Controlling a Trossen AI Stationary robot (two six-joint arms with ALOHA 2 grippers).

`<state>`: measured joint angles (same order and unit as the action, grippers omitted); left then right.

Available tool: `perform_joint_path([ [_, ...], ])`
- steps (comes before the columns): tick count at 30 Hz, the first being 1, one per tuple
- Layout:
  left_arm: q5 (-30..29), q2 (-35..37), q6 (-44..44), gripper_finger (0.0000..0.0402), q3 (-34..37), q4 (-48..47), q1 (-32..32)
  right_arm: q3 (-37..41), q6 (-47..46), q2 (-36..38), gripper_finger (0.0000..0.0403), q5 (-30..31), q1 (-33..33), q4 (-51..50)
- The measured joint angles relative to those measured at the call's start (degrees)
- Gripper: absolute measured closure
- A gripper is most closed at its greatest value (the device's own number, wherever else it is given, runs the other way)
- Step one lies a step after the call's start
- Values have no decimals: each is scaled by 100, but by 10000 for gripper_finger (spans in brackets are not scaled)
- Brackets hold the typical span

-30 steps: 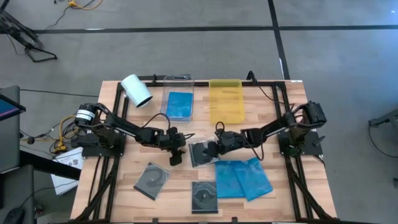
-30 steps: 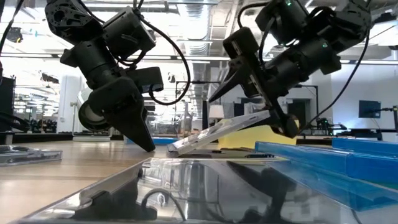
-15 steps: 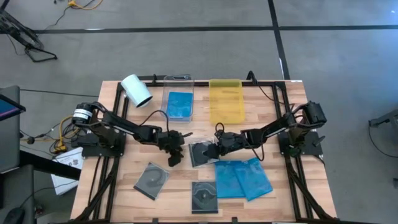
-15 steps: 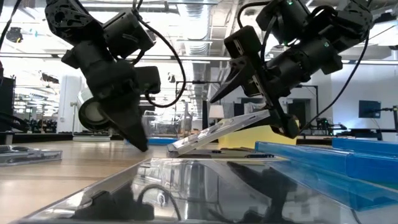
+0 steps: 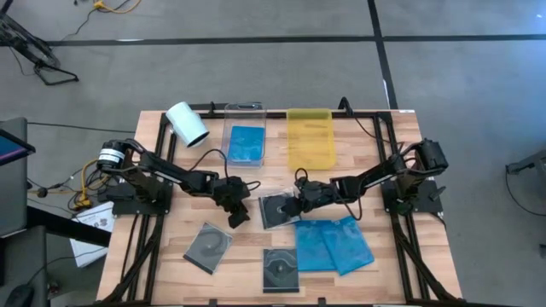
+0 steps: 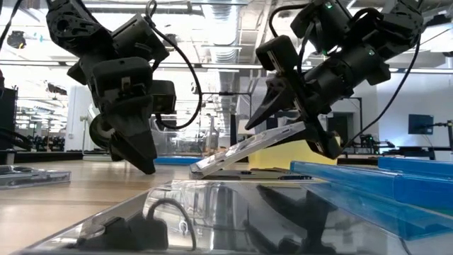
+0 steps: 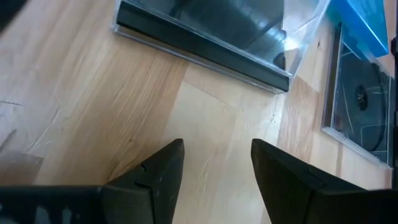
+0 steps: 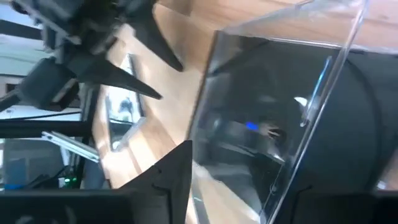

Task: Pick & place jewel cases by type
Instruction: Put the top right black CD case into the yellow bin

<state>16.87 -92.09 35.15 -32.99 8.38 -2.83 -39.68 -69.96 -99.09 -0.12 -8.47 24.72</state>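
Note:
A clear jewel case with a dark disc tray (image 5: 275,211) stands tilted at the table's middle: its left edge (image 6: 199,168) is on the wood and its right edge is raised. My right gripper (image 5: 295,205) (image 6: 290,138) is open around that raised edge, with one finger above the case and one below. My left gripper (image 5: 237,213) (image 7: 217,168) is open and hangs over bare wood just left of the case, touching nothing. Two blue cases (image 5: 334,246) and two dark ones (image 5: 209,246) (image 5: 280,269) lie flat near the front edge. My right gripper comes at the case from the table's right, slanting down. The raised right edge (image 6: 303,129) rests on its lower finger (image 6: 322,142). The upper finger (image 6: 263,106) stands a little above the case's top face. The case's left edge stays on the table.
At the back stand a clear tray holding a blue case (image 5: 245,141), a yellow tray (image 5: 310,139) and a white roll (image 5: 187,124). The blue cases lie just in front of my right gripper. Bare wood shows around my left gripper.
My right gripper has drawn its fingers closer together around the case's raised edge; the case has kept its tilt. My left gripper has rolled about its own line and risen slightly, staying left of the case.

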Motion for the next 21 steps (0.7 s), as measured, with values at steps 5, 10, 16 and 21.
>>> perform_joint_path([
  [5, 1, -7, 88, 216, 7, 181, 0, 0, 155, 0, 281, 2, -2, 367],
  [10, 5, -13, 99, 216, 7, 232, -2, 0, 251, 0, 283, 7, 0, 450],
  [16, -29, -13, 99, 216, 7, 249, -4, 0, 300, 0, 283, 20, -2, 450],
  [21, -45, -13, 97, 216, 4, 253, -4, 0, 403, 0, 283, 24, -2, 454],
])
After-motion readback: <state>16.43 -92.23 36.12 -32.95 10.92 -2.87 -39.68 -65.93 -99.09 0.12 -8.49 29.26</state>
